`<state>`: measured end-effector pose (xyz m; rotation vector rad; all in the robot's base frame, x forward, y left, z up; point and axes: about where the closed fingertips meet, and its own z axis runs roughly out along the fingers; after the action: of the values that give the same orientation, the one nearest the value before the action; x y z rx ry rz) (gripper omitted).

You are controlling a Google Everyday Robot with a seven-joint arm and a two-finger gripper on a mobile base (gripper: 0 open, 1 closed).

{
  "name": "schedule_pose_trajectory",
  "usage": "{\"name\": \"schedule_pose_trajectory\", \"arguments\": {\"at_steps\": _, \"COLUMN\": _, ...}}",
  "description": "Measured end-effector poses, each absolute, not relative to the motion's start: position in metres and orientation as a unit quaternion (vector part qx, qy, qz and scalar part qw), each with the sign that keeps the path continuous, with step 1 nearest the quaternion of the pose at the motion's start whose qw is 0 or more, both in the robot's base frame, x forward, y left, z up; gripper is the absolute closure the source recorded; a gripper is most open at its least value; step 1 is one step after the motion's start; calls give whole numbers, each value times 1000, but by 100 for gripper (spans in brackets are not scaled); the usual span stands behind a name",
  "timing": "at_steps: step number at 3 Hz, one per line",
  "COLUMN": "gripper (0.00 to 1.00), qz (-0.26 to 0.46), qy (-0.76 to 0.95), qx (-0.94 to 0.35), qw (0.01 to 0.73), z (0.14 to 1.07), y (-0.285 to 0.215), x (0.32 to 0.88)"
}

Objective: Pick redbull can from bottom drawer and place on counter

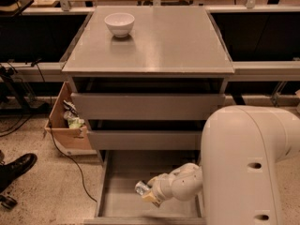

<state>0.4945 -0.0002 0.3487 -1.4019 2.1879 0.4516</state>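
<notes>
The bottom drawer is pulled out, a grey tray with a bare floor. My gripper reaches into it from the right, low over the floor near the drawer's front. It is shut on the redbull can, a small crinkled silvery can sticking out to the left of the yellowish fingertips. The counter is the flat grey top of the cabinet above, far from the gripper.
A white bowl stands at the counter's back left. Two upper drawers stick out slightly above the open one. My bulky white arm fills the lower right. A cardboard box, a cable and a black shoe lie on the floor at left.
</notes>
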Motion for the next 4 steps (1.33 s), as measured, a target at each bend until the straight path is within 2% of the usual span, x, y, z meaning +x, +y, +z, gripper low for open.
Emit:
{"name": "schedule_pose_trajectory", "arguments": {"at_steps": 2, "gripper": 100, "qz": 103, "qy": 763, "qx": -592, "qw": 238, "z": 437, "y": 0, "x": 486}}
{"name": "schedule_pose_trajectory", "arguments": {"at_steps": 3, "gripper": 100, "qz": 72, "qy": 711, "qx": -632, "qw": 300, "z": 527, "y": 25, "x": 491}}
{"name": "schedule_pose_trajectory", "arguments": {"at_steps": 4, "gripper": 100, "qz": 65, "qy": 708, "qx": -631, "qw": 311, "z": 539, "y": 25, "x": 496}}
